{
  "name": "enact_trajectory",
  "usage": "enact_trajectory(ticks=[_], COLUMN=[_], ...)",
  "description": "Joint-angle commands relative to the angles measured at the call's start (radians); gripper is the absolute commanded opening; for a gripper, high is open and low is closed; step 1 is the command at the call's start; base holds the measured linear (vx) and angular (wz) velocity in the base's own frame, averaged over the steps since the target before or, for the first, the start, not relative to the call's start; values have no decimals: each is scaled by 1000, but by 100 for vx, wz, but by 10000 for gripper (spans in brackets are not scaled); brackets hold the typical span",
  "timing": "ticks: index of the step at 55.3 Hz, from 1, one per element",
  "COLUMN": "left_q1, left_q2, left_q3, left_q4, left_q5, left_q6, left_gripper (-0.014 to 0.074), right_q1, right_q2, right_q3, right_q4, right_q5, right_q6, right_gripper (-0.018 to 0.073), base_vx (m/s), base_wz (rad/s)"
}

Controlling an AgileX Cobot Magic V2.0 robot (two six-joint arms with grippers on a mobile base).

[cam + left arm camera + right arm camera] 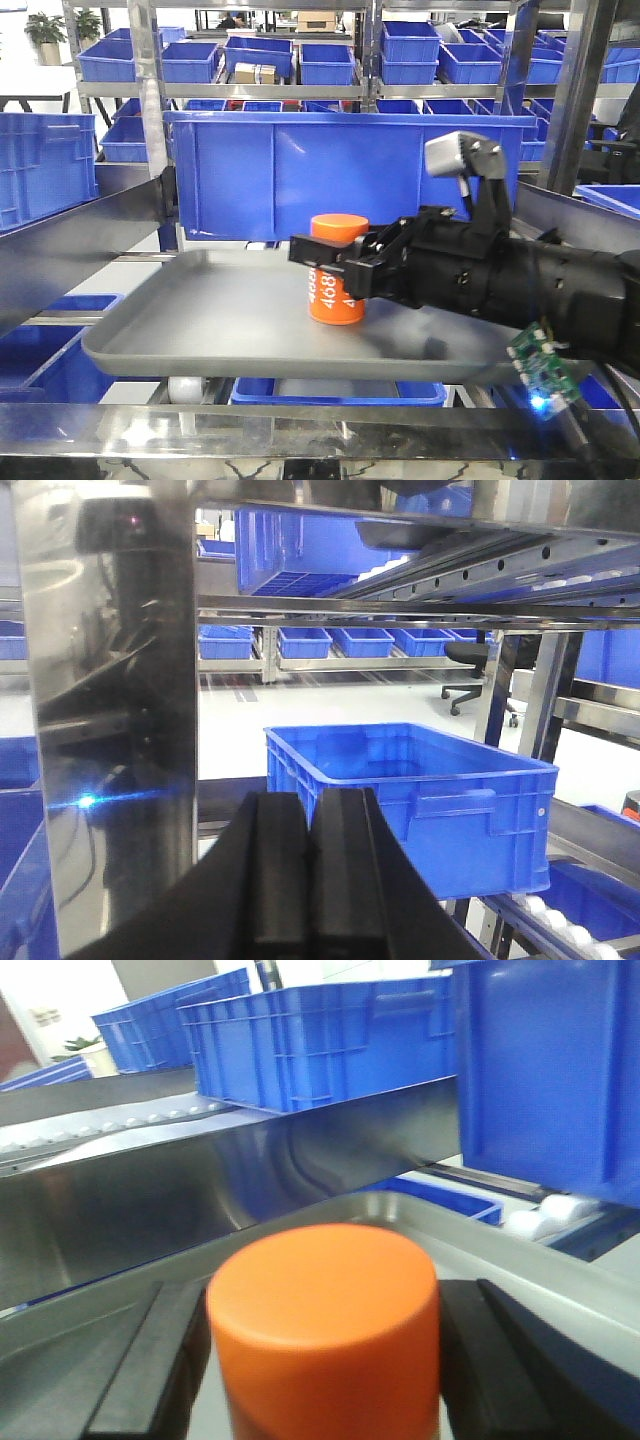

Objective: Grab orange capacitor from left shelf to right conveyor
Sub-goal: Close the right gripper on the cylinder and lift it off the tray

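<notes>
Two fingers of my right claw (325, 268) are pinching the orange capacitor (336, 228), which is standing upright on the grey tray (200, 320) of the left shelf (60, 240); my left claw (310, 880) is hanging pressed together.

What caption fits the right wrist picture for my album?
The right gripper brackets the upright orange capacitor on the grey tray.
</notes>
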Motion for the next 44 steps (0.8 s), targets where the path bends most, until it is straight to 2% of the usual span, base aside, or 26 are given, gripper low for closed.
enact_trajectory(ticks=[1, 4, 8, 17, 23, 31, 44], left_q1=[-8, -8, -8, -8, -8, -8, -8], left_q2=[-4, -4, -4, -4, -4, -4, -4], left_q3=[-30, -30, -30, -30, -30, -30, -30], left_q4=[-5, -5, -5, -5, -5, -5, -5], left_q5=[-83, -83, -82, -82, -82, -82, -82], left_q6=[-6, -6, -6, -6, -6, -6, -6], left_gripper=[-6, -6, -6, -6, -6, -6, -6], right_q1=[6, 6, 6, 6, 4, 4, 4], right_q2=[-24, -24, -24, -25, -38, -102, -259], right_q3=[-35, -35, -35, -35, -35, -35, -35], right_q4=[75, 93, 104, 101, 92, 42, -207], right_q5=[24, 23, 13, 11, 4, -102, -239], right_q6=[-43, -60, -62, -70, -90, -109, -58], right_gripper=[468, 426, 324, -13, -11, -9, -9], base_vx=[0, 0, 0, 0, 0, 0, 0], base_wz=[0, 0, 0, 0, 0, 0, 0])
